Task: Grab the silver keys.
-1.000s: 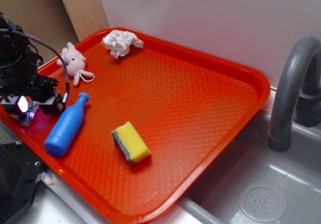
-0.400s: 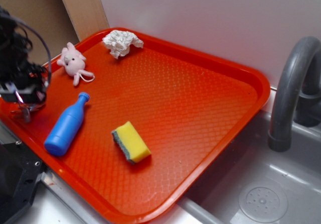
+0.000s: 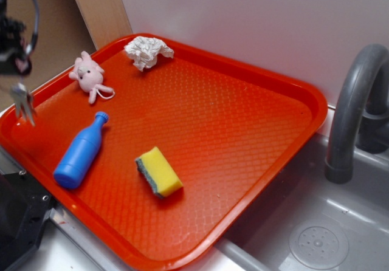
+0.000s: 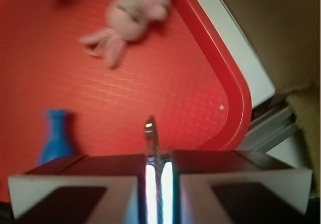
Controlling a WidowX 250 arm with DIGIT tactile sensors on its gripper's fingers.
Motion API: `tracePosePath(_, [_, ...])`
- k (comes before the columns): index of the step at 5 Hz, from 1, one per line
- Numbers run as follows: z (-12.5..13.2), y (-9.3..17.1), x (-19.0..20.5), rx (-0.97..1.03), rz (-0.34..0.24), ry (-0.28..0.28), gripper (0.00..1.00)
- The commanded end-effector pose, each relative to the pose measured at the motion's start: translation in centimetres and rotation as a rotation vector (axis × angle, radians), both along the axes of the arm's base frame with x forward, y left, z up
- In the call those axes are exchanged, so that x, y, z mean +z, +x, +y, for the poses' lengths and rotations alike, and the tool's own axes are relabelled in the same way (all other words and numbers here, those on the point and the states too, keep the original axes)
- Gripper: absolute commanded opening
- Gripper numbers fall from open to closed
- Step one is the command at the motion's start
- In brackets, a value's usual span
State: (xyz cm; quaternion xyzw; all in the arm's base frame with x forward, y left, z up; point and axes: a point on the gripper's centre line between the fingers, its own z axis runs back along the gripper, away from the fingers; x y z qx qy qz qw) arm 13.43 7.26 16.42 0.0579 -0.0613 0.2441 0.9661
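Note:
The silver keys [image 3: 22, 102] hang in the air above the tray's left corner, dangling below my gripper [image 3: 16, 70], which is mostly cut off by the left edge of the exterior view. In the wrist view the keys [image 4: 151, 136] show edge-on as a thin metal strip pinched between the two fingers of my gripper [image 4: 156, 171]. The jaws stand nearly together, shut on the keys. The red tray [image 4: 165, 83] lies well below.
On the red tray [image 3: 243, 119] lie a blue bottle [image 3: 82, 151], a yellow sponge [image 3: 158, 172], a pink plush toy [image 3: 89, 75] and a crumpled white paper [image 3: 148, 51]. A grey sink [image 3: 316, 234] and faucet [image 3: 352, 107] stand at the right. A wooden board [image 3: 100, 6] leans behind.
My gripper has risen from the tray's left corner and moved toward the upper left, lifting the silver keys off the tray. Everything else on the tray has stayed put.

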Motion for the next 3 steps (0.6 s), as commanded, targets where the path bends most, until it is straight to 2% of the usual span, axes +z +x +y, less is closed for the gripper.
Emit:
tracePosePath(1, [-3.5, 5.2, 9.2, -0.41, -0.027, -0.056, 0.0])
tracePosePath(3, [-4.3, 6.5, 8.9, -0.374, 0.039, -0.053, 0.0])
